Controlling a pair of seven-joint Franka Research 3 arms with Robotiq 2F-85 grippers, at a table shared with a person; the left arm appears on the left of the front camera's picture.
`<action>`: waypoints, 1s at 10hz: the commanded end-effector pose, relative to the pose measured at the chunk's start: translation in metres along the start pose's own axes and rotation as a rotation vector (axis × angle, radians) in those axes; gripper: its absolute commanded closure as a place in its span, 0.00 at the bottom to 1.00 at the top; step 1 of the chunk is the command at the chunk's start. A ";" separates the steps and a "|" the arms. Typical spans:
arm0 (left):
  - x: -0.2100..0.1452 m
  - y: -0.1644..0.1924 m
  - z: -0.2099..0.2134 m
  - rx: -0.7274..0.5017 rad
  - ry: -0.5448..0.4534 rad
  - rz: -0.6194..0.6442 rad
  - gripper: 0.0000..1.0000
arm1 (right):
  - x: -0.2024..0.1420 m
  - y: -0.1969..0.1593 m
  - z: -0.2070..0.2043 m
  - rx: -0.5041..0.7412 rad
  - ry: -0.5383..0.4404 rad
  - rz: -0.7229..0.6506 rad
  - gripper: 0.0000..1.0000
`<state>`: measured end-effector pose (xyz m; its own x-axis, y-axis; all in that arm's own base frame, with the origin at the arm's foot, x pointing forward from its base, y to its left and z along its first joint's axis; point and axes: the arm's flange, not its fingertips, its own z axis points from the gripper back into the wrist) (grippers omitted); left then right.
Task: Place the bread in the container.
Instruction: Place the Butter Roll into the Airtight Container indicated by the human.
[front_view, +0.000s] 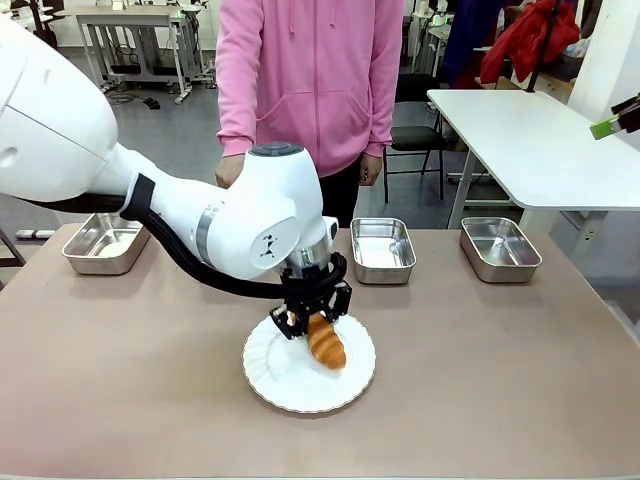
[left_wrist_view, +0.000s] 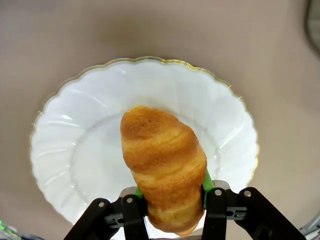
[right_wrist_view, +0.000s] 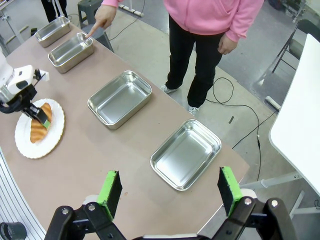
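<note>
Gripper fingers of our left arm (left_wrist_view: 170, 202) are pinched on the bread (left_wrist_view: 165, 170), which sits at the white plate (left_wrist_view: 90, 150) near the middle of the bench (front_view: 520, 380); we cannot tell whether it has lifted clear. Our right gripper (right_wrist_view: 170, 192) hangs spread and empty, high above the steel pans. The grasp looks done, we judge, while the carry and release remain, likely into the container (right_wrist_view: 71, 51) the person's hand (right_wrist_view: 102, 17) points at.

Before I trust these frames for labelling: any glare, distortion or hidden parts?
Front view: the left arm hides part of the table. Left wrist view: sharp croissant, soft sheen on the plate. Right wrist view: wide-angle bending, bright reflections in the steel pans.
</note>
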<state>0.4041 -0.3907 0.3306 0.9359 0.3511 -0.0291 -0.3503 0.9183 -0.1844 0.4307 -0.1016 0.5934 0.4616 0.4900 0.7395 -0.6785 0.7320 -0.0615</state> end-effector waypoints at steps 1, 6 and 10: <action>0.027 0.011 0.046 0.026 -0.036 -0.132 0.59 | 0.001 -0.002 0.000 0.012 -0.024 0.005 0.00; 0.141 0.059 0.124 -0.022 0.055 -0.272 0.59 | 0.001 -0.002 0.000 0.012 -0.024 0.005 0.00; 0.225 0.076 0.120 0.005 0.063 -0.384 0.59 | 0.001 -0.002 0.000 0.012 -0.024 0.005 0.00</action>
<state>0.5686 -0.2176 0.4241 0.9998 0.0164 -0.0107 -0.0182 0.9807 -0.1949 0.4314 -0.1010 0.5927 0.4631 0.4915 0.7376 -0.6790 0.7316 -0.0612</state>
